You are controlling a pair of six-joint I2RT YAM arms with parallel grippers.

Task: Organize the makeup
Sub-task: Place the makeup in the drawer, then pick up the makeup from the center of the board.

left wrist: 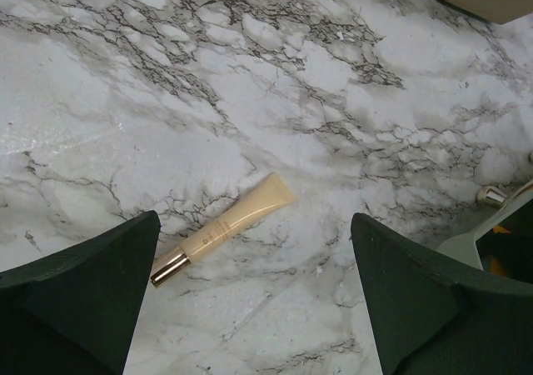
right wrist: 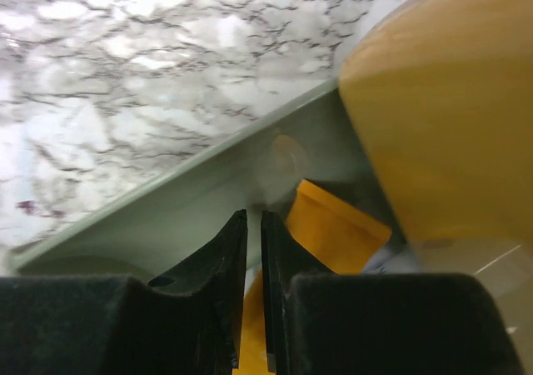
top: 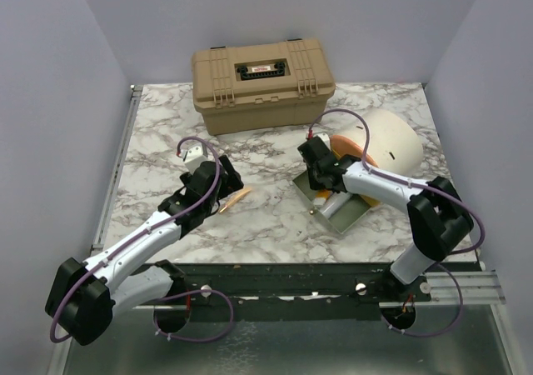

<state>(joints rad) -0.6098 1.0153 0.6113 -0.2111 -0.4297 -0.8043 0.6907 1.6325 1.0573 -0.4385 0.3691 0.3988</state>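
A pale tube [left wrist: 229, 227] with a gold cap lies on the marble in the left wrist view, and in the top view [top: 236, 198]. My left gripper [top: 218, 185] hangs over it, open and empty [left wrist: 254, 225]; the tube lies between the jaws, nearer the left finger. My right gripper [top: 320, 185] is down inside a grey-green tray [top: 356, 213]. Its jaws [right wrist: 254, 217] are closed to a thin slit with nothing seen between the tips. An orange tube [right wrist: 333, 229] lies in the tray just under and right of them. The other makeup is partly hidden.
A big tan hard case [top: 262, 82] stands at the back. A cream-and-orange round pouch [top: 391, 142] lies against the tray's far side and fills the upper right of the right wrist view [right wrist: 441, 117]. The tray's wall [right wrist: 166, 217] runs just ahead of my right fingers.
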